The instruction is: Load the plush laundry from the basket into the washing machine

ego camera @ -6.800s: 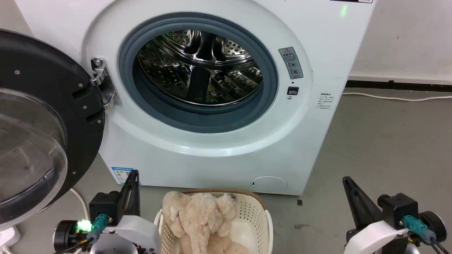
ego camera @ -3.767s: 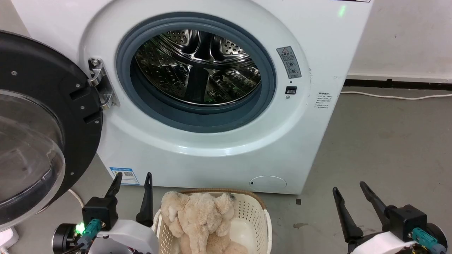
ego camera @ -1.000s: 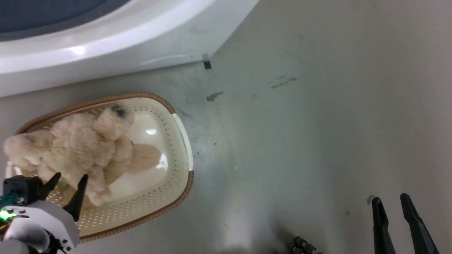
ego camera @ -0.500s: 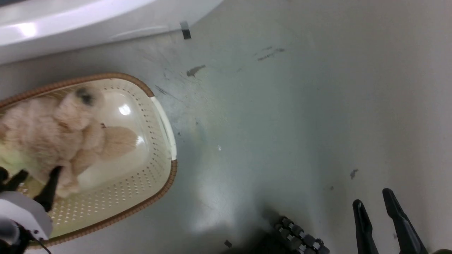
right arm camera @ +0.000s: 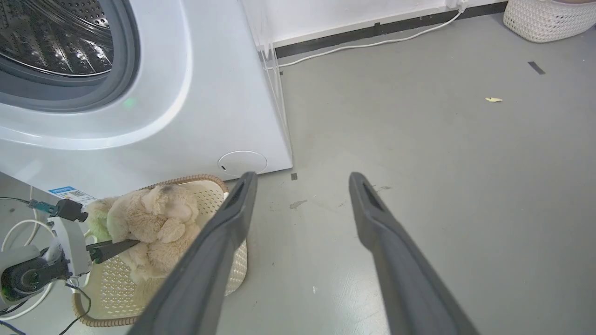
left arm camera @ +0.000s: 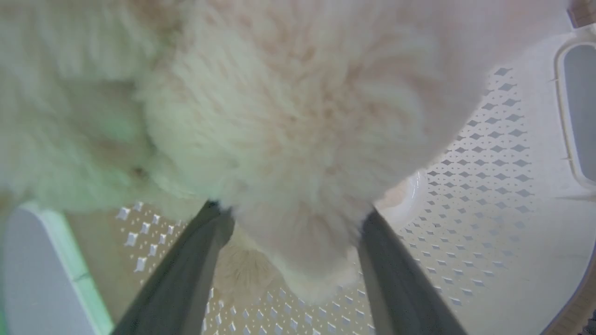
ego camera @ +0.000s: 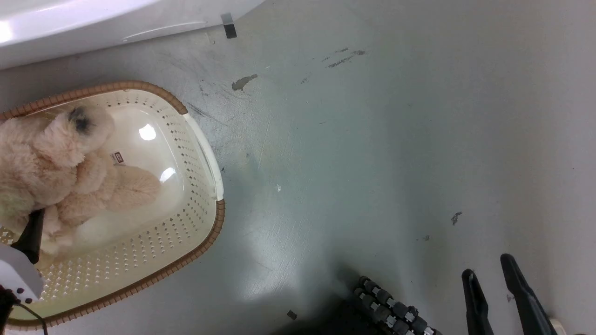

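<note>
The plush laundry (ego camera: 51,167), a shaggy beige stuffed animal, lies in the cream basket (ego camera: 205,153) on the floor before the washing machine (ego camera: 93,23). My left gripper (left arm camera: 291,209) is down inside the basket, open, its two dark fingers (left arm camera: 205,242) straddling a furry lump of the plush (left arm camera: 288,121) and touching it on both sides. The head view catches one left finger (ego camera: 30,232) at the left edge. My right gripper (ego camera: 489,274) hangs open over bare floor to the right. The right wrist view shows the open drum (right arm camera: 51,37), basket (right arm camera: 195,179) and plush (right arm camera: 153,223).
A black roller wheel (ego camera: 391,311) of my base sits at the bottom of the head view. In the right wrist view a white cable (right arm camera: 372,44) runs along the wall, a white woven basket (right arm camera: 545,18) stands far right, and loose cables (right arm camera: 18,228) lie left.
The head camera has tilted down and swung, sliding the basket towards the left edge. My left gripper has sunk further into the basket onto the plush. Both grippers have opened.
</note>
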You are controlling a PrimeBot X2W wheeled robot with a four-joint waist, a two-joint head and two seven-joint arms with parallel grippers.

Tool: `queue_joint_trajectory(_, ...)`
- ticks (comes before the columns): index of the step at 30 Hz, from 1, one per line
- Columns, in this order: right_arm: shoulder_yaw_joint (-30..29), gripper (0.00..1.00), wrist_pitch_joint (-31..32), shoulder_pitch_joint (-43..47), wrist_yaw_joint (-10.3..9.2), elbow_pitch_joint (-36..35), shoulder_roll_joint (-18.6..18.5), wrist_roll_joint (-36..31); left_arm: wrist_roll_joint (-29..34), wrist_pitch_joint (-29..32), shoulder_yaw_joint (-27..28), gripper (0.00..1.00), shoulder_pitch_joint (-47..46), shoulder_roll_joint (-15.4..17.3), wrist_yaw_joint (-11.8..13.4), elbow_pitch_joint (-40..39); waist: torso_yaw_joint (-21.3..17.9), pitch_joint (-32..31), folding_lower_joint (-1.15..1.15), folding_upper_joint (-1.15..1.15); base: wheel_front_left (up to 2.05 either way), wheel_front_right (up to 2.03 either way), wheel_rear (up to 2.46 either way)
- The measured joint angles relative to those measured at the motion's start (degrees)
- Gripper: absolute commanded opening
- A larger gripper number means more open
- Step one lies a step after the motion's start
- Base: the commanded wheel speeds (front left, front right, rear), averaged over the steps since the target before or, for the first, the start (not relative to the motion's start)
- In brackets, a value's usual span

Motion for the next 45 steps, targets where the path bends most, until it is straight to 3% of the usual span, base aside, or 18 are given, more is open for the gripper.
queue_joint_trajectory(3, -0.04, 1.00, 0.00, 0.54, 0.00, -0.09, 0.00, 0.14, -0.18, 1.25, -0.10, 1.00, 0.22, 0.42, 0.10, -0.52, -0.10, 0.17, 0.00, 0.00, 0.00, 0.00, 0.00)
queue_joint_trajectory(4, -0.09, 1.00, 0.00, 0.57, 0.00, -0.10, 0.00, 0.15, -0.41, 1.63, -0.09, 0.73, 0.22, 0.52, 0.18, -0.67, -0.12, 0.23, 0.00, 0.00, 0.00, 0.00, 0.00)
queue_joint_trajectory(5, -0.15, 1.00, 0.00, 0.57, 0.00, -0.10, 0.00, 0.18, -0.45, 1.89, -0.09, 0.04, 0.25, 0.62, 0.38, -0.77, -0.14, 0.26, 0.00, 0.00, 0.00, 0.00, 0.00)
queue_joint_trajectory(6, -0.19, 1.00, 0.00, 0.58, 0.00, -0.11, 0.00, 0.23, -0.59, 2.31, -0.11, 0.00, 0.30, 0.69, 0.54, -0.88, -0.16, 0.27, 0.00, 0.00, 0.00, 0.00, 0.00)
queue_joint_trajectory(11, -0.38, 1.00, 0.00, 0.61, 0.00, -0.11, 0.00, 0.67, -2.08, 3.50, -0.12, 0.00, 0.64, 1.37, 0.44, -1.54, -0.20, 0.22, 0.01, 0.00, 0.00, 0.00, 0.00)
queue_joint_trajectory(17, -0.86, 1.00, 0.00, 0.57, 0.00, -0.11, 0.00, 0.75, -3.79, 3.58, -0.48, 0.00, 0.86, 0.71, -2.00, -3.48, 0.23, 0.05, 0.02, 0.00, 0.00, 0.00, 0.00)
queue_joint_trajectory(26, -4.01, 1.00, 0.00, -2.66, 0.00, 2.76, -0.02, 0.38, -2.59, 2.88, -7.92, 0.00, -1.65, -5.49, -5.91, -4.52, 4.88, -3.71, 0.02, 0.00, 0.00, 0.00, 0.00)
queue_joint_trajectory(33, -7.35, 1.00, -0.01, -6.37, 0.00, 8.34, -0.02, -1.41, -1.75, -0.30, -12.55, 0.00, -7.03, -12.09, -7.38, -2.23, 10.86, -11.46, 0.01, -0.01, 0.00, 0.00, 0.00)
queue_joint_trajectory(45, -10.60, 1.00, 0.00, -9.31, -0.01, 17.34, -0.01, -4.46, -1.78, -4.24, -16.07, 0.00, -8.03, -19.85, -6.99, -0.21, 17.90, -25.45, 0.00, 0.00, 0.00, 0.00, 0.00)
